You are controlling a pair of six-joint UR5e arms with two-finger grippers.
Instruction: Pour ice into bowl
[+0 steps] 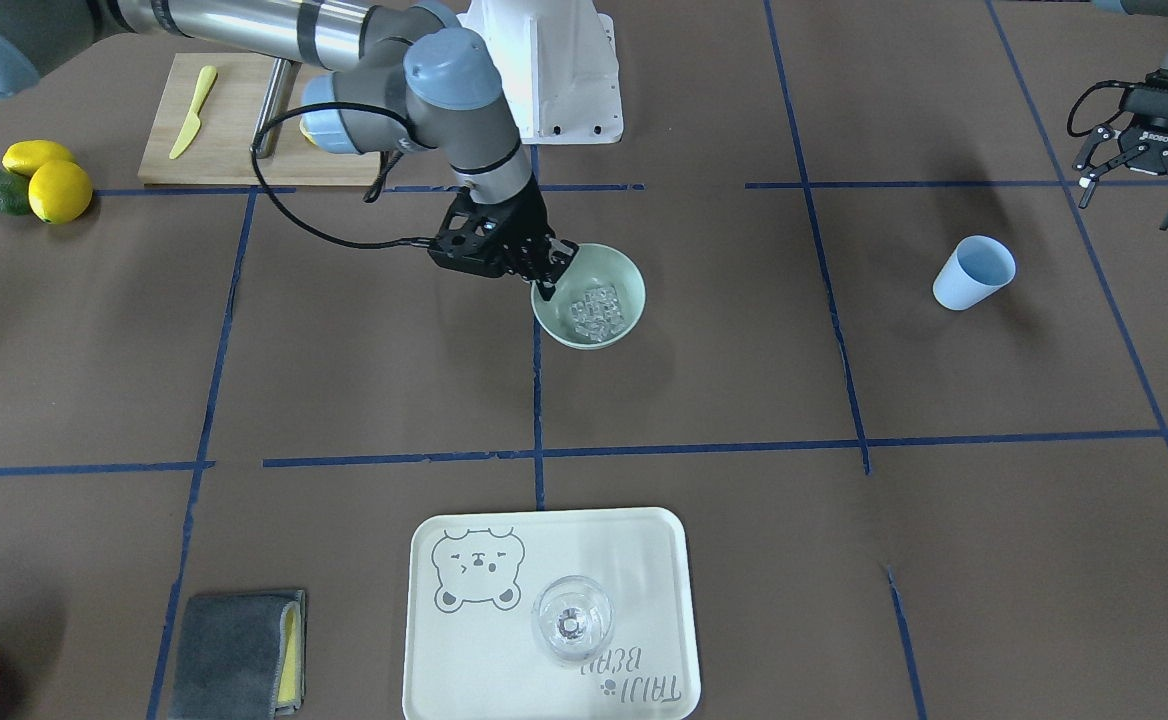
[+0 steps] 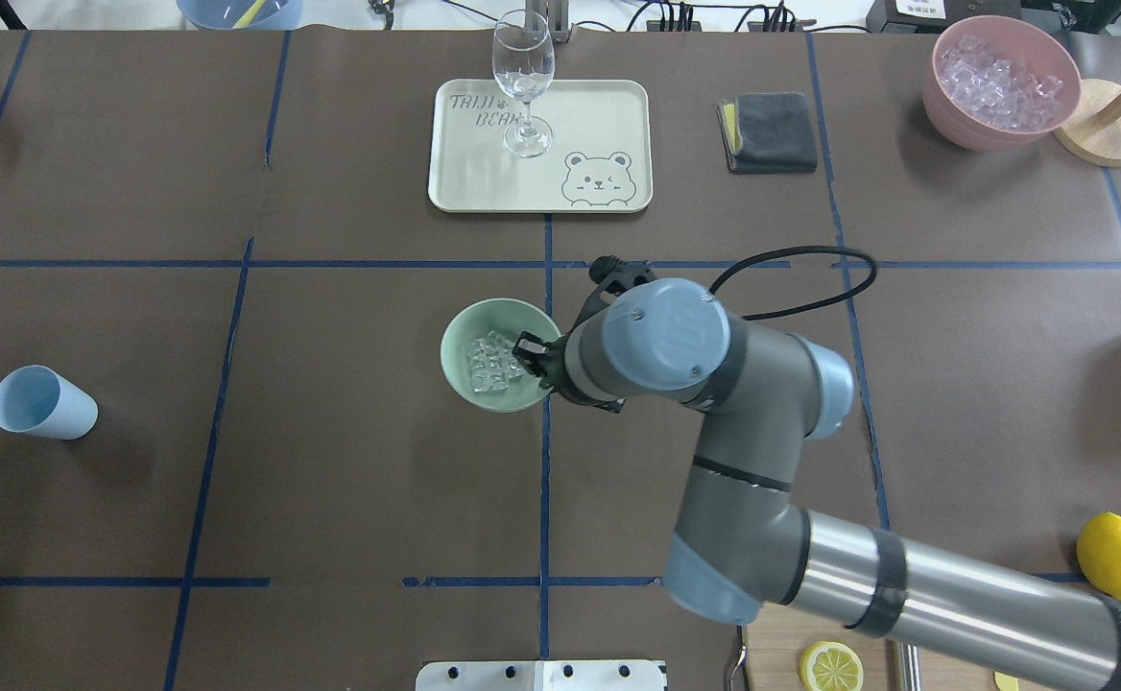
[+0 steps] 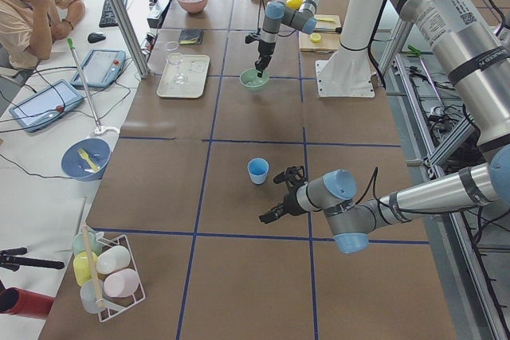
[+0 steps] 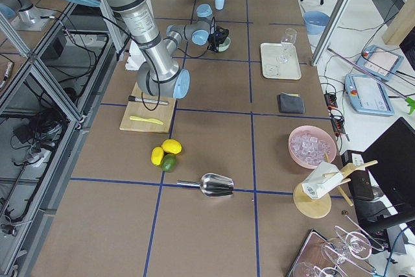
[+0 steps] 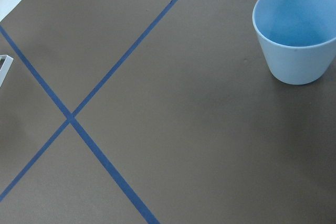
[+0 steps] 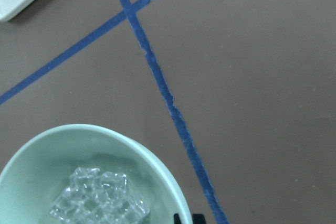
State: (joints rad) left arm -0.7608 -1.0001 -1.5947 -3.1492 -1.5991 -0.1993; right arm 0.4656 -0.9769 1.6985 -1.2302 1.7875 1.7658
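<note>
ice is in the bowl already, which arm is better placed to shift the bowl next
Right, probably. The right pincer is closed on the rim of the bowl, which holds the ice. The left pincer hangs open far off to the side, beyond the blue cup.

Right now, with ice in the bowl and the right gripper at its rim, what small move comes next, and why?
Probably keep the right gripper closed and shift the bowl. The ice already lies in the bowl, and the gripper seems clamped on its rim, so the bowl can move with it.
</note>
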